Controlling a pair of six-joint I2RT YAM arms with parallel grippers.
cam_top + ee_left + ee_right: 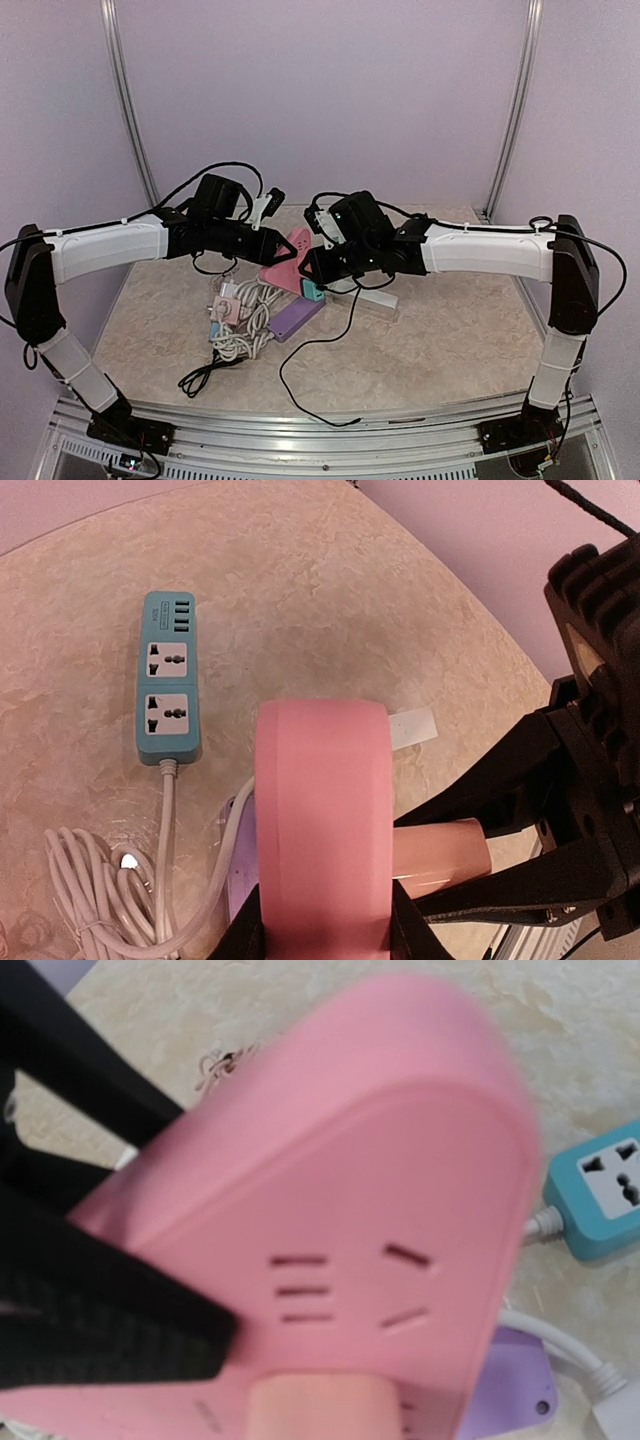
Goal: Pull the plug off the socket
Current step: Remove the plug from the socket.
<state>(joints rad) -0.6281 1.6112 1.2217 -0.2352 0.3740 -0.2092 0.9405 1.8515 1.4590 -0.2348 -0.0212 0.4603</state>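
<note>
Pink power strip [320, 820] clamped in left gripper [325, 935], held above table [450, 330]. Its pink plug [440, 848] juts sideways toward the right arm, between right gripper [415, 860] jaws set narrow. Whether they grip yet, cannot tell.

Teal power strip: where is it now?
Left wrist view: the teal power strip lies flat on the table, upper left, beyond the raised pink power strip; its white cable runs back toward the camera.

Pink socket [320, 820] in the gripper [325, 938] — teal strip [167, 690] lies beyond.
</note>
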